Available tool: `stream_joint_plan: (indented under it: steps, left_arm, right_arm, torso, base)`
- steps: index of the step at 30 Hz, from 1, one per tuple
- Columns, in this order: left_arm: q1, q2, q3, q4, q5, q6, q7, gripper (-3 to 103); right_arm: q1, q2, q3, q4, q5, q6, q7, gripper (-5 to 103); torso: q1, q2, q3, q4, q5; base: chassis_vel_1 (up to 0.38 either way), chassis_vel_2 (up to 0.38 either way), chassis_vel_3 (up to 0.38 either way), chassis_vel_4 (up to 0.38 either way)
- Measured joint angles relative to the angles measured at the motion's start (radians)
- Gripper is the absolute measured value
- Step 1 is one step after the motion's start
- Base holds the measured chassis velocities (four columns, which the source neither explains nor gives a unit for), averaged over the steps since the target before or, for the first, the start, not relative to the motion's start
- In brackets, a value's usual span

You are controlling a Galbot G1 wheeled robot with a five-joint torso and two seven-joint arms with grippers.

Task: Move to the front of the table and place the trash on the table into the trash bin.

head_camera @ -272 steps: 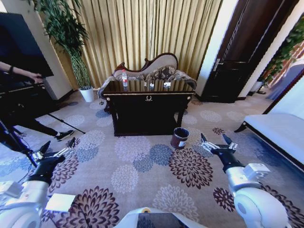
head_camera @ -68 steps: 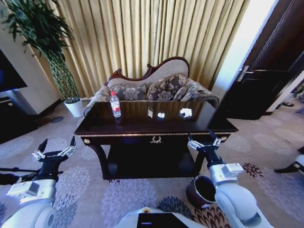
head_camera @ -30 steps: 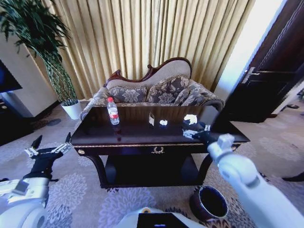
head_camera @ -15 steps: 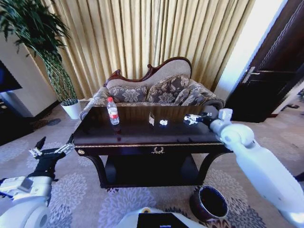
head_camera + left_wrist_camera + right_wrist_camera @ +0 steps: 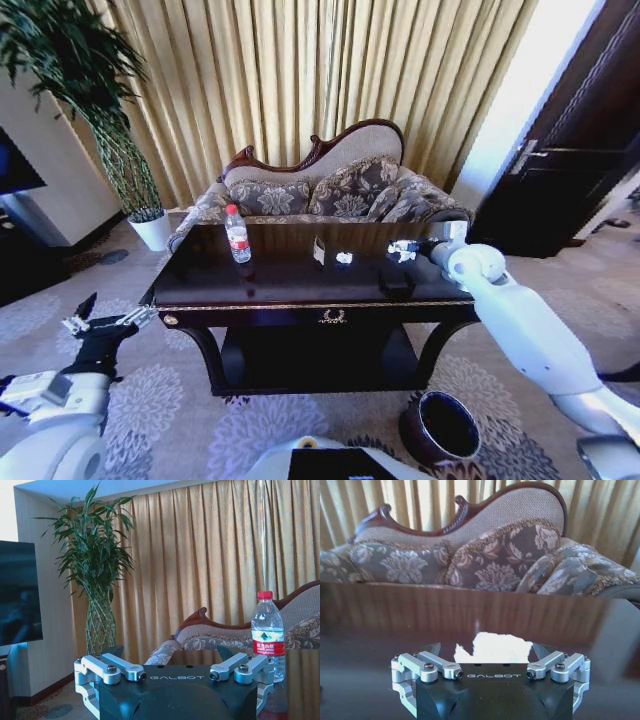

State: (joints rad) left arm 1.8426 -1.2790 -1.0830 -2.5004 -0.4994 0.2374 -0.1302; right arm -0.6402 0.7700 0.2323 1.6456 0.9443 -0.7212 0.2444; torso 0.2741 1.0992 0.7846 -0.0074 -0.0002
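The table (image 5: 300,285) stands broadside before the robot, a patterned sofa (image 5: 320,190) just behind it. The right arm (image 5: 520,320) stretches out long over the table's right end, farther in than half a second ago, when its wrist hung nearer the edge. The left arm (image 5: 50,395) hangs low at the robot's left, clear of the table, much as before.

The trash bin (image 5: 442,428) sits on the carpet below the table's right front corner.

The right gripper (image 5: 403,250) is moving towards the larger white scrap (image 5: 492,647), above the table, jaws open with the scrap ahead of them (not yet closed on it). The left gripper (image 5: 108,322) is splayed open, holding nothing.

The bottle (image 5: 238,236) stands upright on the table's left part; a smaller scrap (image 5: 344,258) lies near the middle.
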Motion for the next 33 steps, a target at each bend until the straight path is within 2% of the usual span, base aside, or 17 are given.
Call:
stream_joint_plan:
  steps: [23,25,27,28,30,33]
  left_arm:
    - [0.007,0.001,-0.002,0.000,-0.002,-0.004,0.002,100]
    - [0.007,0.000,-0.002,0.000,-0.002,-0.004,0.002,100]
    - [0.006,-0.001,0.000,0.000,-0.002,-0.005,0.002,100]
    - [0.006,-0.001,0.000,0.000,-0.002,-0.005,0.002,100]
    - [0.006,-0.002,0.003,0.000,-0.002,-0.005,0.002,100]
    - [0.007,-0.002,0.003,0.000,-0.002,-0.005,0.003,100]
  right_arm:
    - [0.052,0.026,-0.038,-0.167,-0.058,0.005,-0.010,100]
    - [0.049,0.027,-0.035,-0.168,-0.058,0.006,-0.014,103]
    - [0.038,0.028,-0.026,-0.165,-0.062,0.007,-0.031,95]
    - [0.038,0.028,-0.026,-0.165,-0.062,0.007,-0.031,95]
    - [0.028,0.028,-0.019,-0.158,-0.068,0.009,-0.035,85]
    - [0.016,0.029,-0.012,-0.153,-0.070,0.012,-0.037,85]
  torso:
    - [0.000,0.000,0.000,0.0000,0.0000]
    - [0.000,0.000,0.000,0.0000,0.0000]
    - [0.000,0.000,0.000,0.0000,-0.0002]
    - [0.000,0.000,0.000,0.0000,-0.0002]
    - [0.000,0.000,0.000,0.0001,-0.0003]
    - [0.000,0.000,0.000,0.0001,-0.0003]
  base:
    - [0.000,0.000,0.000,0.000]
    - [0.000,0.000,0.000,0.000]
    - [0.000,0.000,0.000,0.000]
    - [0.000,0.000,0.000,0.000]
    - [0.000,0.000,0.000,0.000]
    - [0.000,0.000,0.000,0.000]
